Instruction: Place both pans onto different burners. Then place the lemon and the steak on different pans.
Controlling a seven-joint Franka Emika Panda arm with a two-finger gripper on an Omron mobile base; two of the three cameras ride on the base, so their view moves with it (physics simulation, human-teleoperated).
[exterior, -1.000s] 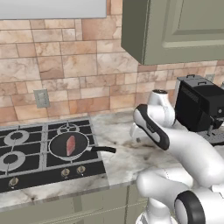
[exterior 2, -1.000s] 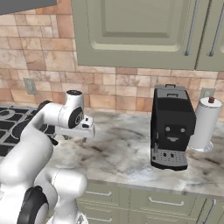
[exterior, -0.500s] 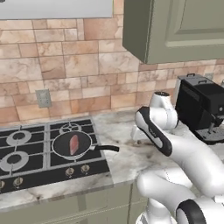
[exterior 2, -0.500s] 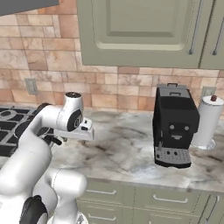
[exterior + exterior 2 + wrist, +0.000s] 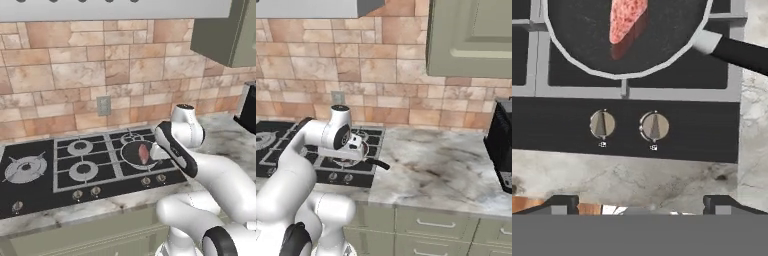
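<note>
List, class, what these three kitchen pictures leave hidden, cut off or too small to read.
- Steak: hand view, far end cut off by the top edge.
- Pan handle: hand view, cut off by the right edge.
- Markings under the two knobs: hand view, too small to read.
- Coffee machine: right base view, cut off by the right edge.
- Cooktop: right base view, largely hidden by the arm.

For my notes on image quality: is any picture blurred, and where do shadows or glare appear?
Hand view: sharp; the steak throws a dark reddish reflection on the pan, and the knobs are crisp. Left base view: slightly soft, even light, no glare on the cooktop. Right base view: soft dark patches on the marble counter.
</note>
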